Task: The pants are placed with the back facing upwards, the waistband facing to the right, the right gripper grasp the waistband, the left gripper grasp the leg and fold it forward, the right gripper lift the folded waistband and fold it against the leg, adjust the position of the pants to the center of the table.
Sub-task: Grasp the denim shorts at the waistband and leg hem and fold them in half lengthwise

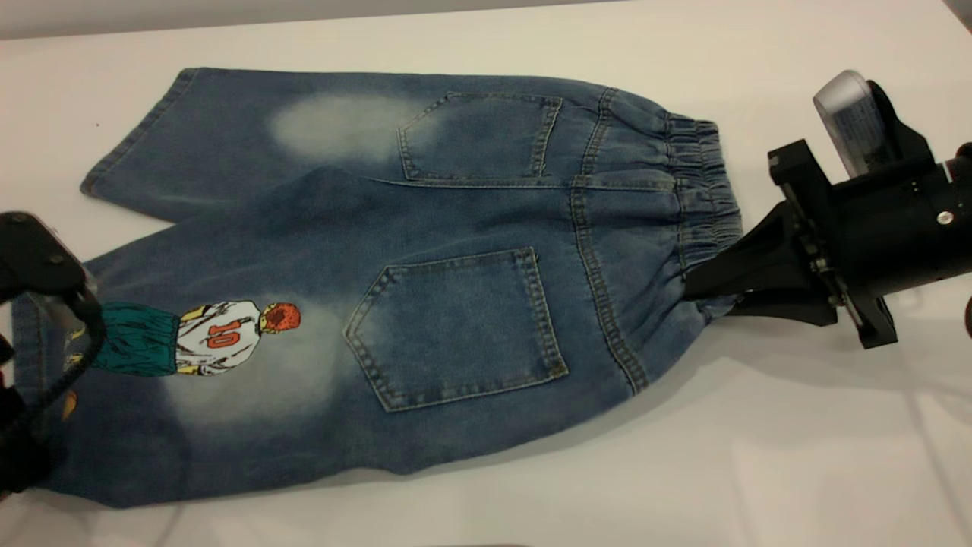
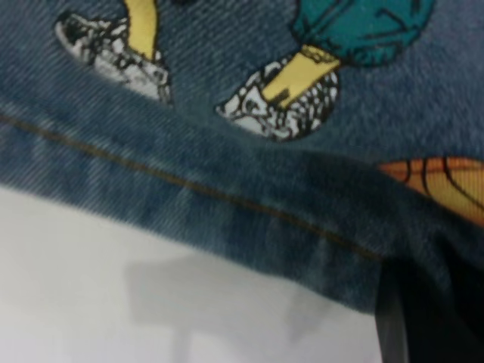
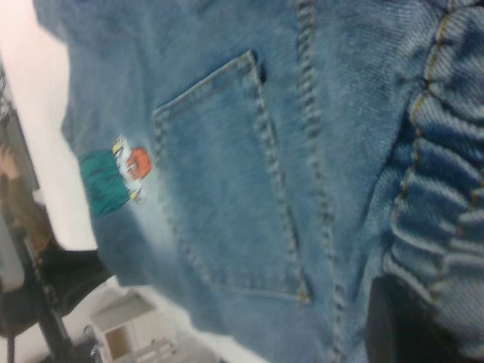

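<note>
The pants (image 1: 425,281) lie flat and unfolded on the white surface (image 1: 759,456), back side up, with both back pockets showing and the elastic waistband (image 1: 702,201) toward the right. The two legs spread toward the left: the plain one farther back, and the leg (image 1: 190,380) with the number-10 player print nearer the front edge.

The right tool (image 1: 695,287) reaches in from the right, low over the surface, its dark tapered fingers closed together on the near part of the waistband, where the gathered denim bunches around their tips. In the right wrist view one dark finger (image 3: 408,325) sits against the ruffled elastic.

The left tool (image 1: 34,334) is at the left edge, over the hem of the printed leg. The left wrist view shows the hem seam, the player's shoes and part of the orange ball (image 2: 442,181), with one dark finger (image 2: 439,314) at the hem's corner. This tool is closed on the cloth.
</note>
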You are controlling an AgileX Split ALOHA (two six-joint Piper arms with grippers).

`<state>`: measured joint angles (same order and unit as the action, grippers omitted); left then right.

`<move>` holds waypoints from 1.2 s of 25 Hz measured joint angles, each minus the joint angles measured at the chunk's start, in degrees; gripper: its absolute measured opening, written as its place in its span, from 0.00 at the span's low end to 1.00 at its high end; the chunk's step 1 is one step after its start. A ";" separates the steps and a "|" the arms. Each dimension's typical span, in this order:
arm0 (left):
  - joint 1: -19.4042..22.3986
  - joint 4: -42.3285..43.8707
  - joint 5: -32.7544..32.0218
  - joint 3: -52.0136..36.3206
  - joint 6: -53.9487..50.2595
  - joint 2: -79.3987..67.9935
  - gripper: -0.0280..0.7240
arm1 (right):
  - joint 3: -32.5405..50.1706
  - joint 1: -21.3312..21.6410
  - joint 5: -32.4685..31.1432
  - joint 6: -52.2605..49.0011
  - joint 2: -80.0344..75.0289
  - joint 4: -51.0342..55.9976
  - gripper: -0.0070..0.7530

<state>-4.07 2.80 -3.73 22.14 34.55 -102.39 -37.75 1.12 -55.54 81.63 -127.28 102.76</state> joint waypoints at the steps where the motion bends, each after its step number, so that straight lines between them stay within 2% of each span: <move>1: -0.01 0.00 -1.34 0.00 -1.13 1.85 0.11 | 0.82 0.38 -0.74 0.05 1.02 -0.21 0.06; 7: -0.01 0.00 -8.50 -0.23 -7.76 18.01 0.11 | 9.81 4.86 -2.89 0.05 6.85 -1.32 0.06; 11: 0.14 0.00 -10.05 -0.09 -10.00 28.58 0.11 | 15.11 9.14 -5.30 -0.04 9.58 -3.09 0.06; 14: 2.70 0.00 -10.77 3.07 -12.72 31.46 0.11 | 15.96 10.98 -8.02 -3.70 10.30 -2.73 0.06; 16: 4.96 0.20 -10.77 6.59 -13.35 30.71 0.11 | 15.96 11.07 -9.24 -8.01 10.35 -1.19 0.06; 19: 6.00 1.84 -10.82 11.89 -13.34 27.03 0.11 | 14.47 11.07 -9.85 -15.30 10.35 0.66 0.06; 27: 5.10 2.87 -8.66 27.09 -13.29 9.66 0.11 | 3.27 10.90 -10.71 -27.76 10.29 0.92 0.06; 30: 3.44 3.22 -7.46 32.72 -13.29 3.65 0.11 | -0.50 10.90 -8.02 -30.78 10.29 0.92 0.06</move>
<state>-0.63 6.02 -11.19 54.86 21.26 -98.74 -38.25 12.02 -63.56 50.85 -116.99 103.68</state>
